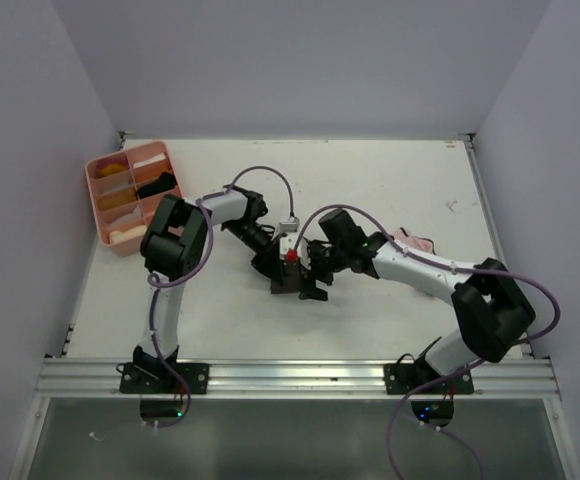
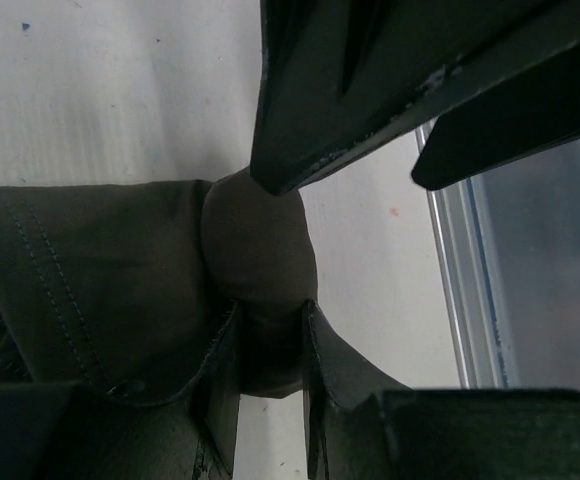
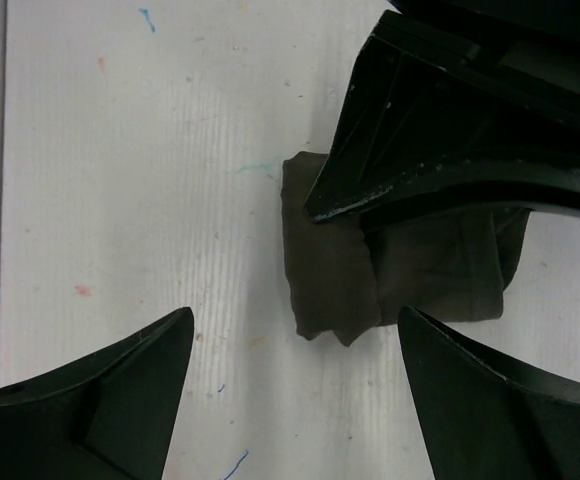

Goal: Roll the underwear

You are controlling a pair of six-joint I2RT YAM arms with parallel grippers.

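Observation:
The dark olive-brown underwear (image 3: pixel 335 265) lies rolled into a short bundle on the white table, mid-table in the top view (image 1: pixel 288 284). My left gripper (image 2: pixel 270 365) is shut on one rounded end of that roll (image 2: pixel 260 250), a finger on each side of the cloth. My right gripper (image 3: pixel 295 318) stands open just short of the roll's other end, with its fingertips (image 3: pixel 160 350) wide apart and nothing between them. The two grippers meet nose to nose over the bundle (image 1: pixel 300 272). A pale pink underwear (image 1: pixel 417 243) lies behind the right forearm, partly hidden.
A pink compartment tray (image 1: pixel 105 215) holding rolled cloths stands at the table's back left. An aluminium rail (image 1: pixel 290 375) runs along the near edge, also seen in the left wrist view (image 2: pixel 460 300). White walls close in the table on three sides.

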